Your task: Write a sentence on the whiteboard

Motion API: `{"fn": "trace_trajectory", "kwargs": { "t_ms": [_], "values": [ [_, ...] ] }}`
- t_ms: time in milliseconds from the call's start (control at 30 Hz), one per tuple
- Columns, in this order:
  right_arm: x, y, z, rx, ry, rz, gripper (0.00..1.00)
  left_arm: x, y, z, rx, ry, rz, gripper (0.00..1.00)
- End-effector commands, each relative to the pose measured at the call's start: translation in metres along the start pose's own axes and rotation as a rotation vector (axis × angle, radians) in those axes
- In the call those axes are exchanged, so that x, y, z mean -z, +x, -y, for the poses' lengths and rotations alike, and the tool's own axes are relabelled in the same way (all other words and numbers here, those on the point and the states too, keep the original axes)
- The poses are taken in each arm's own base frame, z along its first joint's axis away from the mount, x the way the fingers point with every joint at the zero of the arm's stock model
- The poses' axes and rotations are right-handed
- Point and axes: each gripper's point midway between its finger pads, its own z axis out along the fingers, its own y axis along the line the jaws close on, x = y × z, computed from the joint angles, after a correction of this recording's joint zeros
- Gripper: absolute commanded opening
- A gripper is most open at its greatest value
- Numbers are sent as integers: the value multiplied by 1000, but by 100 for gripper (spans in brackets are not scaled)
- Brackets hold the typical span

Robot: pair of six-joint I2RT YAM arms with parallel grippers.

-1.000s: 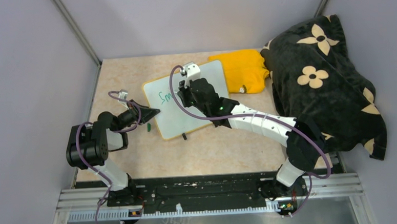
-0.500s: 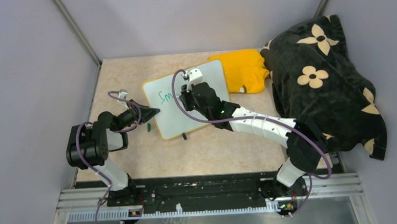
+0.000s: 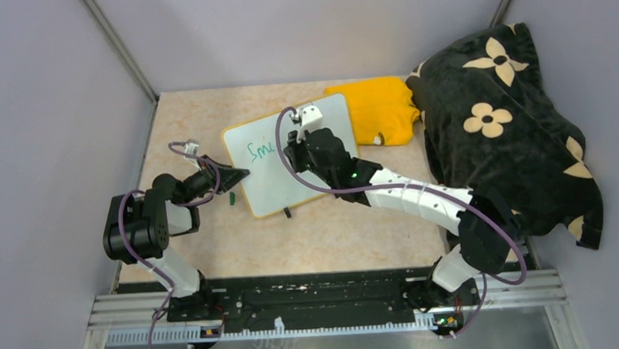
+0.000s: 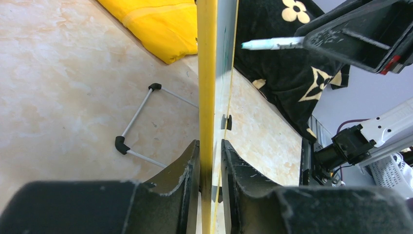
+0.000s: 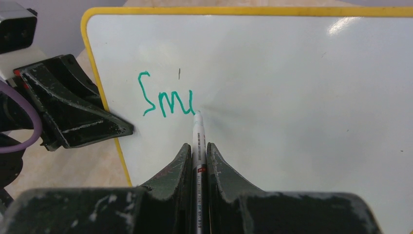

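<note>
The whiteboard [image 3: 279,188] lies tilted on the table, white with a yellow rim [image 4: 206,73]. Green letters of the sentence [image 5: 165,100] read "Sm" plus a further stroke, near the board's upper left corner [image 3: 261,151]. My right gripper [image 5: 197,145] is shut on a white marker [image 5: 197,129], whose tip touches the board at the end of the last stroke. From above, the right gripper [image 3: 293,147] hangs over the board's middle. My left gripper [image 4: 210,142] is shut on the whiteboard's left rim, seen from above as the left gripper [image 3: 238,175].
A folded yellow cloth [image 3: 379,107] lies just beyond the board's right corner. A big black flowered cloth [image 3: 504,124] fills the right side. A small green cap [image 3: 231,198] lies by the board's left edge. A thin wire stand [image 4: 141,109] shows under the board.
My right gripper has slid to the right along the board, and the green writing has grown by a stroke past "Sm". The left gripper has stayed on the rim.
</note>
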Motion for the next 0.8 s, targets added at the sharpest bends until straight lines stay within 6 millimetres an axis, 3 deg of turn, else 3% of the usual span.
{"fn": "trace_trajectory", "kwargs": {
  "t_ms": [0,433,767],
  "values": [
    [20,-58,-3,-45,-23,141,0,-3,-11,10,-96,41,11,28],
    [9,-82,-4,-35,-18,176,0,-3,-11,10,-96,39,11,29],
    [-7,-80,0,-39,-13,155,0,-3,-11,9,-95,38,10,29]
  ]
}}
